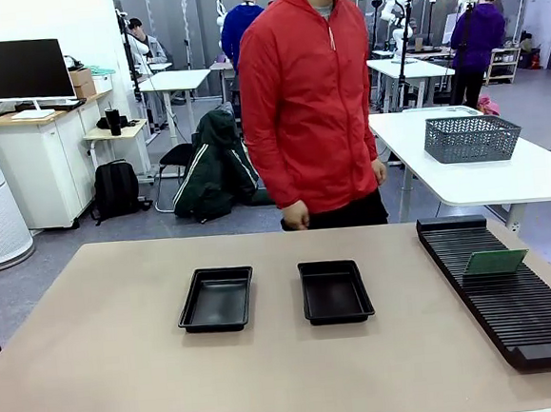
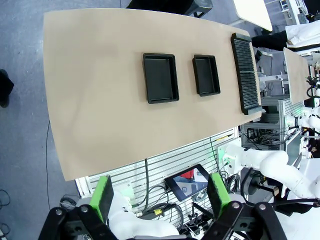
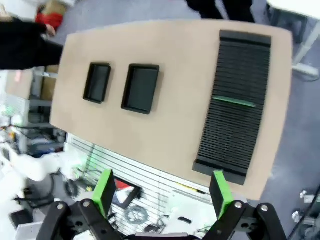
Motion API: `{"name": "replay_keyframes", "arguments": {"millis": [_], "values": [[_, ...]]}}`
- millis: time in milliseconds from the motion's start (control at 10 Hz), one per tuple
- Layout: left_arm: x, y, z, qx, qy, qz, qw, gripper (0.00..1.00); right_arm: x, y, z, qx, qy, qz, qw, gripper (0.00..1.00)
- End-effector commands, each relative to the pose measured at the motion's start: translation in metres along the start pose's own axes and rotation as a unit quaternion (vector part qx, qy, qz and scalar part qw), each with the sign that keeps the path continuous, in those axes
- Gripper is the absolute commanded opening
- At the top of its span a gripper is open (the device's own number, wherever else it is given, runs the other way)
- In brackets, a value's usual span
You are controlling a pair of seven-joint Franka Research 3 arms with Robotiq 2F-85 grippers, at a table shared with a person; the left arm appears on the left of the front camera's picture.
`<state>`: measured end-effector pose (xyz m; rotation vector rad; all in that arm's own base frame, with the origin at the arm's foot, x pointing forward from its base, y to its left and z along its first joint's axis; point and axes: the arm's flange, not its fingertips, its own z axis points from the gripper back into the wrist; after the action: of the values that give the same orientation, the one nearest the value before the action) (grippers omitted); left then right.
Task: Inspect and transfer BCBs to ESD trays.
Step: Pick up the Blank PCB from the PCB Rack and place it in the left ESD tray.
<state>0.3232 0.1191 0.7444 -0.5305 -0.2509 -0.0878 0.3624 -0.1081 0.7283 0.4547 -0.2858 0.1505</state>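
Observation:
Two black ESD trays sit side by side mid-table, the left tray (image 1: 216, 298) (image 2: 160, 78) (image 3: 97, 82) and the right tray (image 1: 335, 291) (image 2: 206, 75) (image 3: 141, 88); nothing lies in either. One green BCB (image 1: 495, 262) (image 3: 233, 102) stands on edge in a slot of the long black ribbed rack (image 1: 507, 293) (image 2: 245, 72) (image 3: 235, 100) at the table's right. My left gripper (image 2: 162, 197) hangs open high above the table's near edge, holding nothing. My right gripper (image 3: 162, 192) is likewise open and high, off the near edge below the rack.
A person in a red jacket (image 1: 310, 98) stands at the far side, hands down by the table edge. A grey mesh basket (image 1: 471, 138) sits on a white table behind. Cables and a slatted panel (image 2: 165, 180) lie under my grippers.

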Motion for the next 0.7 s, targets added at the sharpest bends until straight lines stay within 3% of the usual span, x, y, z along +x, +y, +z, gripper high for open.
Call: {"name": "replay_keyframes", "arguments": {"millis": [0, 300, 600], "values": [[0.000, 0.001, -0.001, -0.004, -0.001, 0.001, 1.000, 1.00, 0.004, -0.012, -0.021, -0.024, 0.018, 0.074, 0.997, 1.00], [0.000, 0.001, -0.001, -0.004, -0.001, 0.001, 1.000, 1.00, -0.001, -0.018, -0.056, -0.062, 0.030, 0.193, 0.979, 1.00], [0.000, 0.001, -0.001, -0.004, -0.001, 0.001, 1.000, 1.00, -0.007, -0.024, -0.102, -0.068, 0.050, 0.318, 0.944, 1.00]]}}
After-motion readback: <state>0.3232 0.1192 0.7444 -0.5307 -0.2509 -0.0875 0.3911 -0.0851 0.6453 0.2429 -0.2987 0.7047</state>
